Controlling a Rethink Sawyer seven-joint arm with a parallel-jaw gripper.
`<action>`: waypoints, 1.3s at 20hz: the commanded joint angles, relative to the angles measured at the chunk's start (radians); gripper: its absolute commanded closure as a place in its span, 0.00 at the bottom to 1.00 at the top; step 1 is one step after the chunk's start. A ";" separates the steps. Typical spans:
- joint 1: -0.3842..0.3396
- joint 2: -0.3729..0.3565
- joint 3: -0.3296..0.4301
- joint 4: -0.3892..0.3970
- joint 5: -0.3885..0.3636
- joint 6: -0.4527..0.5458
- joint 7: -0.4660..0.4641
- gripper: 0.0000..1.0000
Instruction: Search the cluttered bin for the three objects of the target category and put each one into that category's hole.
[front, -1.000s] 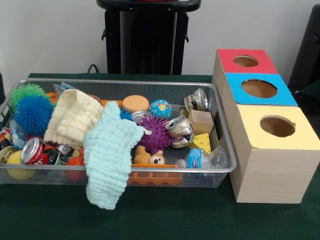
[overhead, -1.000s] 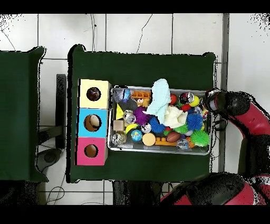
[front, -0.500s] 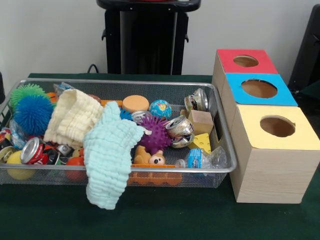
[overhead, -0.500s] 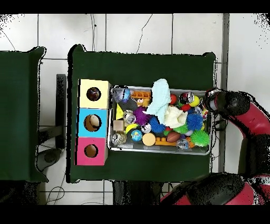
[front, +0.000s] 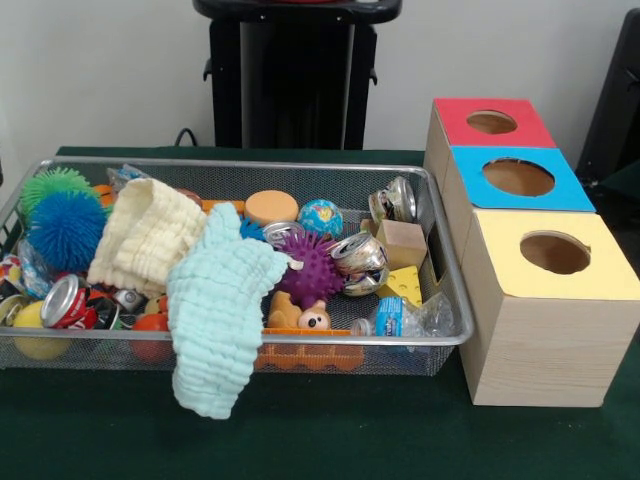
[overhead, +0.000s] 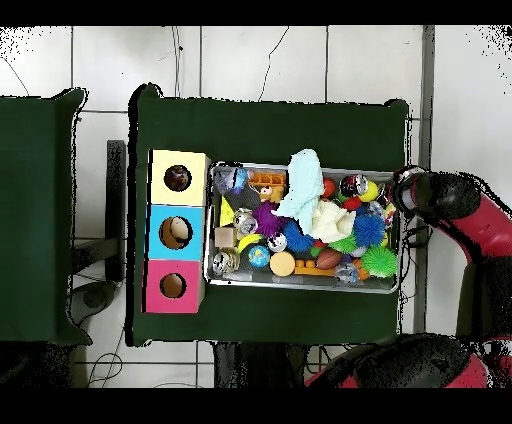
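while my red and black arm (overhead: 455, 200) bends beside the short end of the wire bin (overhead: 303, 282), off the green table cloth (overhead: 270, 125), i cannot tell how my claw stands. cans, spiky balls, a mint cloth (front: 218, 305) and a cream cloth (front: 145, 235) crowd the bin. three wooden boxes (front: 530, 262) with red, blue and yellow holed tops stand at its other end, over white floor tiles (overhead: 250, 60).

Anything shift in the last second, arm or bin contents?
Only the arm: it has risen slightly, its end still beside the bin's short edge. The claw itself isn't clearly visible. The green cloth hanging over the rim, the toys, cans and the three boxes are unchanged.
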 joint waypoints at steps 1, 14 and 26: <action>0.012 -0.071 0.006 0.096 -0.035 0.039 -0.016 1.00; 0.055 -0.159 -0.038 0.231 -0.009 0.053 0.066 1.00; 0.060 -0.154 -0.042 0.255 0.004 0.027 0.067 1.00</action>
